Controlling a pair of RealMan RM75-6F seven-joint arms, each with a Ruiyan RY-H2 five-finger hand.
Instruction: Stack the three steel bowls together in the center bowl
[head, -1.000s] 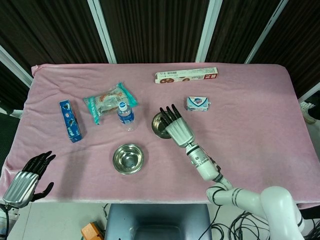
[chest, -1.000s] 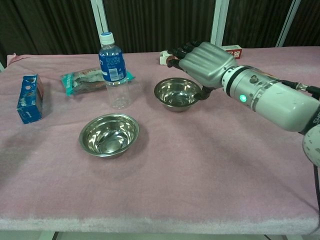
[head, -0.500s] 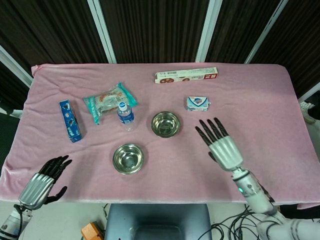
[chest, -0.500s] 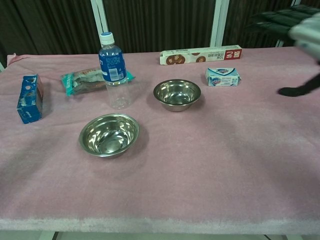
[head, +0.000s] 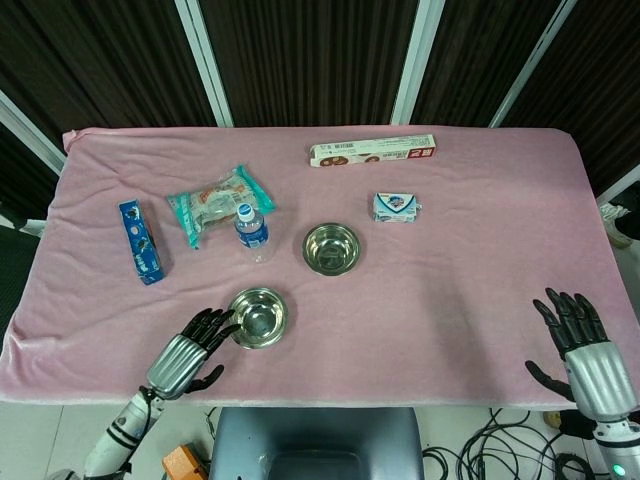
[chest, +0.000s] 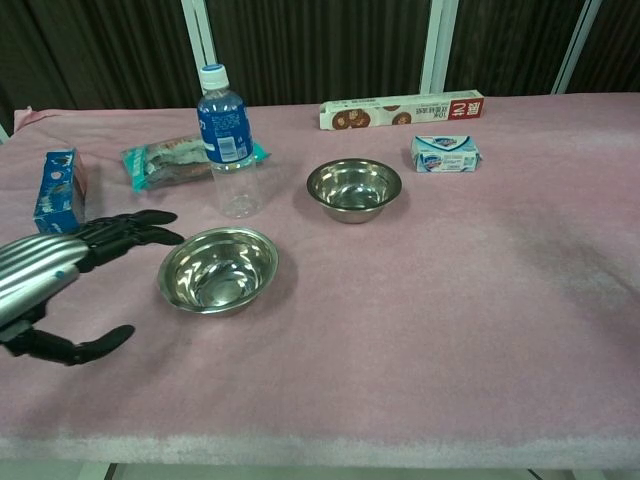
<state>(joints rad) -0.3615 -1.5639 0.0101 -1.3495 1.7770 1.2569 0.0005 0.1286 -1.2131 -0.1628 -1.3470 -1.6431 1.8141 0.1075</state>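
Only two steel bowls visible rn, can't spot a third anywhere. Near bowl (chest: 218, 270) sits toward the front edge of the surface, left of center; far bowl (chest: 354, 189) is closer to the middle, well apart from it.

Handling guess: thin polished steel, so light, stiff, and prob slippery. Smooth rounded walls, mirror-ish inside, small rolled rim. Rim is the only real place to grab imo, thumb inside and fingers outside, or pinch the lip. Walls curve under, so a side squeeze would likely slip. The pink cloth (head: 480, 260) over the surface looks soft/velvety, so a bowl may tilt a bit when you push on one edge, but it shouldn't skate much.

Left hand (chest: 45, 285) is at the front-left, just beside the near bowl, fingers spread and pointed at it, thumb out below, holding nothing. Not touching the rim afaict. Right hand (head: 585, 355) is at the front-right corner, fingers spread, empty, well away from both bowls.

Other stuff: clear plastic water bottle (chest: 225, 140) w/ blue label, a crinkly snack pack (head: 215, 203), blue box (head: 140, 241) near the left edge, long cookie box (head: 372, 151) toward the back edge, small soap box (head: 396, 207).
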